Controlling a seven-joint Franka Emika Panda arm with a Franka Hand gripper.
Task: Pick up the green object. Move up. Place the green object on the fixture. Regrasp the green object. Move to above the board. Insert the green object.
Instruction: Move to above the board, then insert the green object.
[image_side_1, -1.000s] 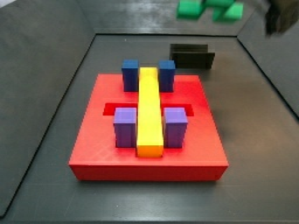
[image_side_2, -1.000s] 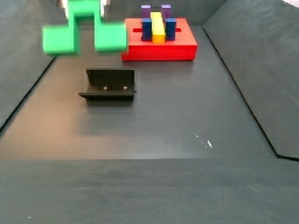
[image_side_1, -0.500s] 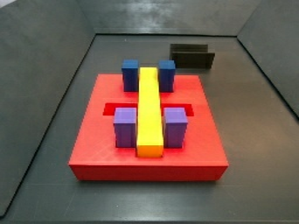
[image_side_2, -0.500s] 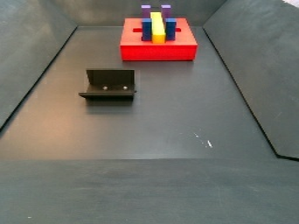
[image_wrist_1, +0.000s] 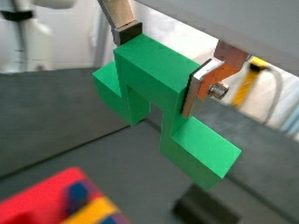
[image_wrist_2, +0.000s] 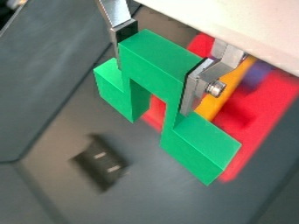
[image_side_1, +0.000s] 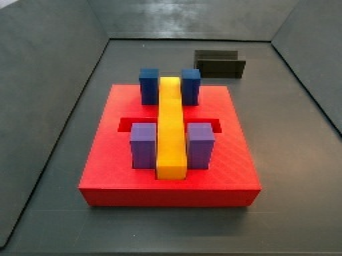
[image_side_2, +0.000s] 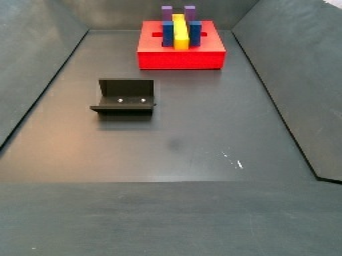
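Observation:
My gripper (image_wrist_1: 160, 66) (image_wrist_2: 160, 63) is shut on the green object (image_wrist_1: 158, 96) (image_wrist_2: 152, 87), a bright green stepped block, held high above the floor in both wrist views. The silver fingers (image_wrist_1: 205, 83) (image_wrist_2: 201, 84) press its two sides. The fixture (image_side_1: 219, 64) (image_side_2: 124, 97), a dark L-shaped bracket, stands on the floor and also shows small in the wrist views (image_wrist_2: 101, 161) (image_wrist_1: 208, 210). The board (image_side_1: 115, 166) (image_side_2: 158, 57) is a red base with blue blocks, purple blocks and a yellow bar. The gripper and green object are out of both side views.
Grey walls (image_side_1: 54, 80) enclose the dark floor (image_side_2: 174, 150). A black strip runs along the floor's edge (image_side_2: 294, 120). Lab equipment shows beyond the wall in a wrist view (image_wrist_1: 30, 35).
One second ago the green object showed at the upper edge of both side views. It has risen out of those views. The board and fixture have not moved.

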